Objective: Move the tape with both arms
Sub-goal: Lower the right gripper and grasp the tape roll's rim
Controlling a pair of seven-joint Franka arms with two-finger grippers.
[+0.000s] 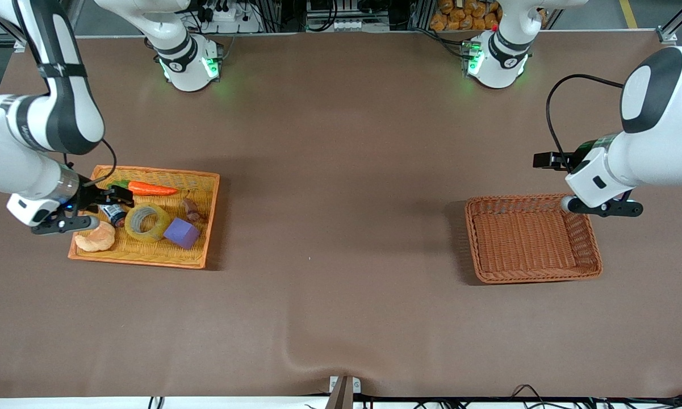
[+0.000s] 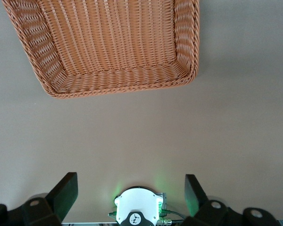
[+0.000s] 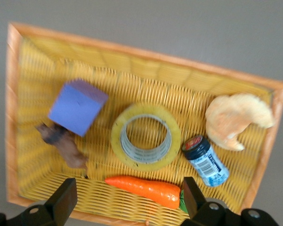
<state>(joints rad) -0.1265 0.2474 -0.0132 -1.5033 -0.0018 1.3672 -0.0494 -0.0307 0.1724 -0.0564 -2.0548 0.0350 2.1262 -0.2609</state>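
Front view: the tape (image 1: 148, 222) lies flat in the yellow tray (image 1: 201, 250) at the right arm's end of the table, between the can (image 1: 113, 214) and the purple cube (image 1: 181, 233). The right gripper (image 1: 119, 196) hangs over the tray's carrot (image 1: 150, 188) edge.

Left wrist view: the left gripper (image 2: 130, 190), fingers spread, empty, over bare table beside the brown basket (image 2: 118, 80).

Right wrist view: fingers (image 3: 63, 200) spread wide above the tape (image 3: 145, 136).

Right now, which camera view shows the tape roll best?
The right wrist view: the tape lies flat mid-frame in the yellow tray, its whole ring and grey-white core visible. The front view shows it small, beside the purple cube. The left wrist view shows none of it.
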